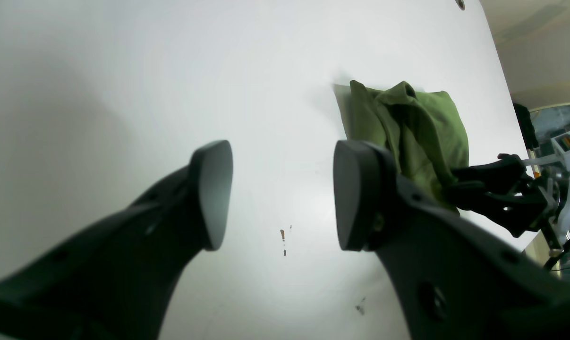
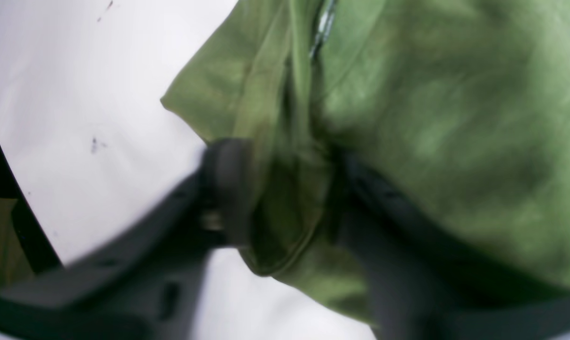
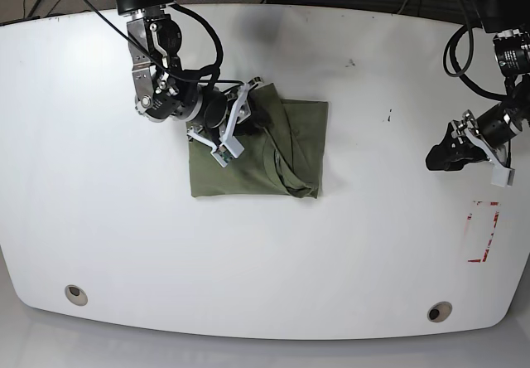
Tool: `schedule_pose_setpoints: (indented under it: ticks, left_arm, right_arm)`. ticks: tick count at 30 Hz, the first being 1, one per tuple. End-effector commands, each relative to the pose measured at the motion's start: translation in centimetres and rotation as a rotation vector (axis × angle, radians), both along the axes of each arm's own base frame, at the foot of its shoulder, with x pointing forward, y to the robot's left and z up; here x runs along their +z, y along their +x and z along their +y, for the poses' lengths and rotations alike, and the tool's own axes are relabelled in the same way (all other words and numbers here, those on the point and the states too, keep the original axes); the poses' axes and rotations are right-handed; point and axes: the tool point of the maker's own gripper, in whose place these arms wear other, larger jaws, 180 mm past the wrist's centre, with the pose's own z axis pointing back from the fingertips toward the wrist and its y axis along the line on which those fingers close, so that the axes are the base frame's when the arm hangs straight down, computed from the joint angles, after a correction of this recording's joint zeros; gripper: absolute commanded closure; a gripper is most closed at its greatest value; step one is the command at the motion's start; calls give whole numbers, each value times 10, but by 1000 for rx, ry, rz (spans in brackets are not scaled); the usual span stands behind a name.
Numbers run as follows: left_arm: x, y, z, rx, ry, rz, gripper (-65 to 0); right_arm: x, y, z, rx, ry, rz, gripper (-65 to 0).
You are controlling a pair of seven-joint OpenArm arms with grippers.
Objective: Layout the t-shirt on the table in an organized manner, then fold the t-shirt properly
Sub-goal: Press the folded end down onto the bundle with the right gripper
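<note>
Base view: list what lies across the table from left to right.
Left grommet hole → right gripper, its jaws at the t-shirt → t-shirt → right grommet hole → left gripper → red tape mark.

Right wrist view blurred, t-shirt [image 2: 431, 118] cut off at top and right edges; jaws half buried in cloth

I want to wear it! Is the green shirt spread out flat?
No. The t-shirt is folded into a small bundle on the table, layers bunched.
</note>
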Motion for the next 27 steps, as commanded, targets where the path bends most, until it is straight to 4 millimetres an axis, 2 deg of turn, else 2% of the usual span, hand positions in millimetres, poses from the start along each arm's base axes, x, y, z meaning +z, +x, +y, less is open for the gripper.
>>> schedule_pose_setpoints:
  ticks: [1, 3, 8, 11, 19, 22, 27]
  left_arm:
    - [20, 8, 4, 2, 2, -67, -319]
    - [19, 8, 4, 2, 3, -65, -319]
    - [20, 8, 5, 2, 5, -65, -319]
    - [20, 8, 5, 2, 5, -65, -319]
    - [20, 8, 6, 3, 6, -66, -319]
    - [20, 8, 6, 3, 6, -66, -319]
    - [20, 8, 6, 2, 7, -65, -319]
  right_arm:
    - [18, 14, 6, -4, 44, -55, -119]
    - [20, 15, 12, -5, 58, -58, -135]
    - [23, 16, 18, -7, 74, -59, -228]
    - [23, 16, 18, -7, 76, -59, -225]
    - [21, 18, 24, -10, 81, -51, -116]
    - [11, 20, 21, -13, 42, -39, -133]
    - [-2, 19, 22, -13, -5, -19, -219]
